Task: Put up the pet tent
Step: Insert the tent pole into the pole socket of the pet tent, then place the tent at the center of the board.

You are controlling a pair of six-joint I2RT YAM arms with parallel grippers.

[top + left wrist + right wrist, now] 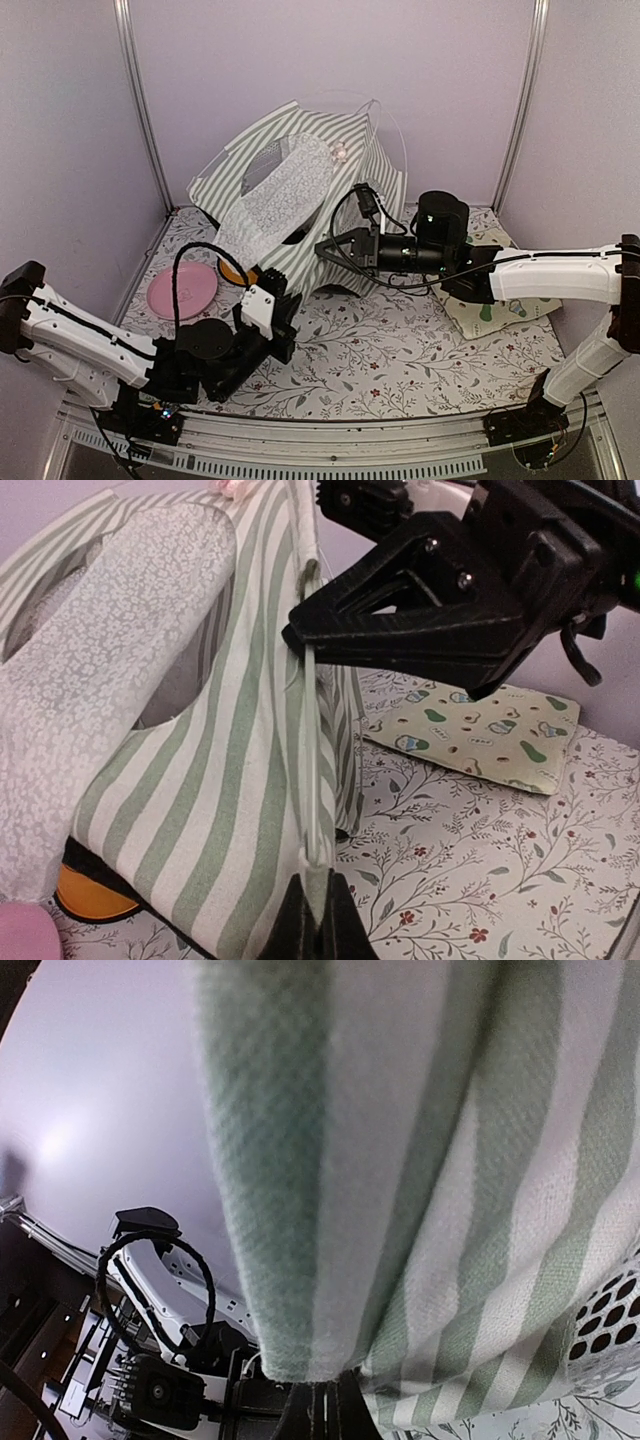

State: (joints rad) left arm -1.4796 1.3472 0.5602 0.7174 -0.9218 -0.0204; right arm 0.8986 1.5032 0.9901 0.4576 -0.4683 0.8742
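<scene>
Plate [183,290], bowl [95,892] and mat [470,735] flank the tent [362,168]; left hand [315,920] and right hand [323,248] grip its edge; flowered surface [400,352], lilac walls [250,60].

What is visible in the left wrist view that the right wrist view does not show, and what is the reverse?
Only left wrist: the white lace curtain, the avocado-print mat, an orange bowl, and the right gripper shut on an edge of the pet tent. Only right wrist: the left arm with its looped black cable, and a patch of white mesh. Both: the tent's green-and-white striped fabric, the floral table cover, and each camera's own shut fingertips on the fabric.
</scene>
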